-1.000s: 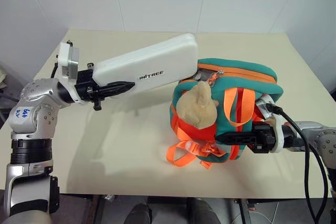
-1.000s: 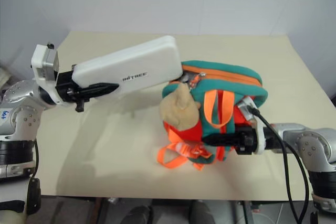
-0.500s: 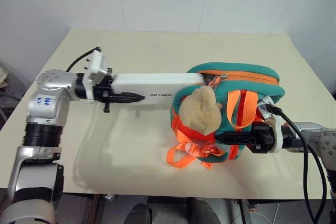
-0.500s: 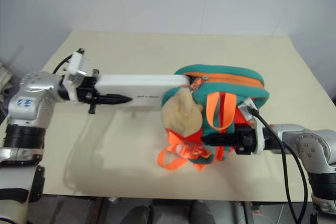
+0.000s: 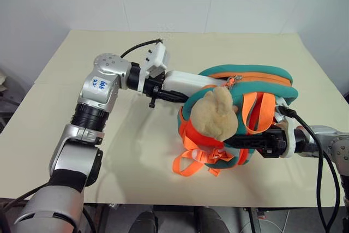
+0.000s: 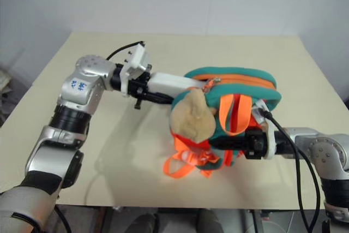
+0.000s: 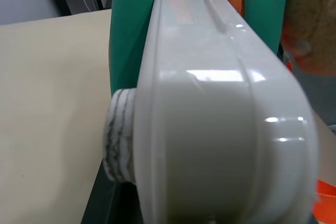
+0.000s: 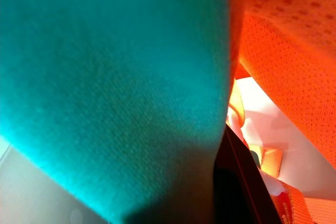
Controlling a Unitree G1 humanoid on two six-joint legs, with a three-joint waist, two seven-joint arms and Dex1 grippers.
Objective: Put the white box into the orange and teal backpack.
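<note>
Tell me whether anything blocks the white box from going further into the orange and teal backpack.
Nothing visible does. The white box, held by the left tool, already has its far end inside the side of the orange and teal backpack. The plush toy hangs beside the entry, below the box, not across it. The backpack's inside is hidden.

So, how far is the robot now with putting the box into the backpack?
Done: the left gripper holds the white box and its far end is already inside the orange and teal backpack. In hand: the right gripper clamps the backpack's front. Left: slide the visible part of the box inside and let go.
</note>
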